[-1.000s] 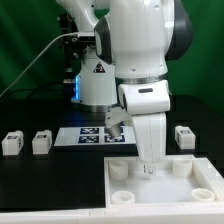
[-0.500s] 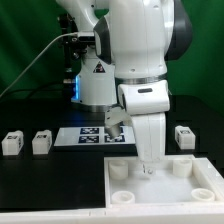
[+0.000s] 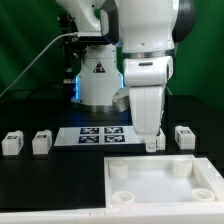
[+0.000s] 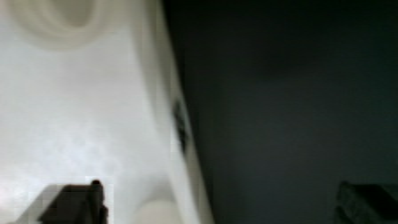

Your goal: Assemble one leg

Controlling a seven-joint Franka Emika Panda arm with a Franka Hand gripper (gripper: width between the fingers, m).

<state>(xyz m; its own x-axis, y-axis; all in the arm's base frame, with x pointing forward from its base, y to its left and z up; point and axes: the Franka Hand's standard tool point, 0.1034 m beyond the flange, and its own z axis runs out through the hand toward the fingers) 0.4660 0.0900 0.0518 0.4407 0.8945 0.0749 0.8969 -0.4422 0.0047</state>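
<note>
The tool (image 3: 152, 146) hangs spread and empty over the white panel's (image 3: 165, 182) back edge, seemingly ready for a pickup. The nearest leg (image 3: 184, 135) stands on the counter (image 3: 50, 192) beside it, toward the exterior view's right. Two more legs (image 3: 12, 143) wait far left.

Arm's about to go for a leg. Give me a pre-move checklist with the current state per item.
1. The gripper is open: ok. In the wrist view its fingertips stand wide apart.
2. Nothing held: ok. The gap between them is empty.
3. The nearest leg is free: ok. It sits alone on the table, apart from the panel.
4. Aligned over that leg: not ok. The gripper hangs at the panel's far edge, to the exterior view's left of the leg.
5. The corner sockets are free: ok. None holds a leg.
6. Which leg faces to grasp: cannot tell, too small.
</note>
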